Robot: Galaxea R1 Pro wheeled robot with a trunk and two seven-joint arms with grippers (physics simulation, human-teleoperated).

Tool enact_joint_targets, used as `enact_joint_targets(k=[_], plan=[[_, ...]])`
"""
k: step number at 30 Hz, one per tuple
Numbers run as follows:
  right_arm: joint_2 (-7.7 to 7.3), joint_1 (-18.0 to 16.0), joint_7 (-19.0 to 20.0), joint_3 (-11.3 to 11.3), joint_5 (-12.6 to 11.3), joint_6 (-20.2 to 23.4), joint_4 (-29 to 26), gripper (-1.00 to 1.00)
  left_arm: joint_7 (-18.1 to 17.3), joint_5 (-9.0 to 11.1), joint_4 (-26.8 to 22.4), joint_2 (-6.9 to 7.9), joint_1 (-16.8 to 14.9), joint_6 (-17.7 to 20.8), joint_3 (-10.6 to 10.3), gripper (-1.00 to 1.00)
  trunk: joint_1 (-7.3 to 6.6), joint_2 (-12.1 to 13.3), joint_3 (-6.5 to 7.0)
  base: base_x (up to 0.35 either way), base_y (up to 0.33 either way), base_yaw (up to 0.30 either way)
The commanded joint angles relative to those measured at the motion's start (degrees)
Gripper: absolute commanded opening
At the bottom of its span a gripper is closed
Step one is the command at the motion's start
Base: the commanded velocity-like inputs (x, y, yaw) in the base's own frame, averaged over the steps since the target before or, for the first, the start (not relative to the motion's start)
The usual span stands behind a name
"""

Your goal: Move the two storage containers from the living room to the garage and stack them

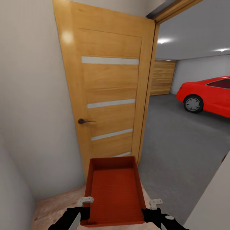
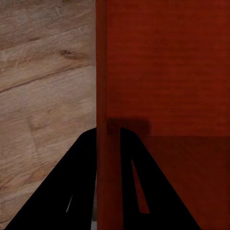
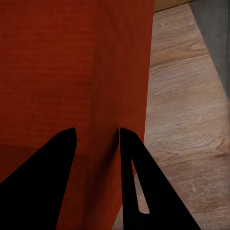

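**Q:** One storage container is carried; where does it sit relative to the grippers, and how is it held?

**A:** It hangs directly ahead of the trunk, between both arms, over the wood-plank flooring at the threshold. The left gripper is clamped across the left long wall; the right gripper is clamped across the right long wall. Each has one finger inside the bin and one outside. Both arms are equally near.

**Q:** Orientation?

**A:** Open top up, roughly level. The long axis runs 12 to 6 o'clock, far short wall pointing at the open wooden door.

**Q:** What governs the coming move?

**A:** The garage opening lies at about 1 o'clock, right of the door. Judgement: the base should bear right so the container clears the door edge. Concrete floor and red car lie beyond, at about 2 o'clock.
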Motion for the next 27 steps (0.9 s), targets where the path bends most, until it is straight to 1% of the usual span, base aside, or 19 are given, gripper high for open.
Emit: enact_joint_targets(k=[1, 17, 20, 27], plan=[[1.07, 0.0, 0.7, 2.4, -0.3, -0.3, 0.2, -1.00, 1.7, -1.5, -0.6, 0.02, -0.1, 0.5, 0.6, -1.00, 0.05, -0.1, -0.08, 0.245, 0.199, -0.263], [1.09, 0.0, 0.7, 2.4, -0.3, -0.3, 0.2, -1.00, 1.7, -1.5, -0.6, 0.02, -0.1, 0.5, 0.6, -1.00, 0.05, -0.1, 0.54, 0.245, 0.197, -0.261], [1.09, 0.0, 0.7, 2.4, -0.3, -0.3, 0.2, -1.00, 1.7, -1.5, -0.6, 0.04, -0.1, 0.5, 0.6, -1.00, 0.05, -0.1, 0.61, 0.128, 0.084, -0.111], [1.09, 0.0, 0.7, 2.3, -0.2, -0.3, 0.2, -1.00, 1.7, -1.5, -0.6, 0.10, -0.1, 0.5, 0.6, -1.00, 0.05, -0.1, 0.62, 0.017, 0.011, -0.015]])
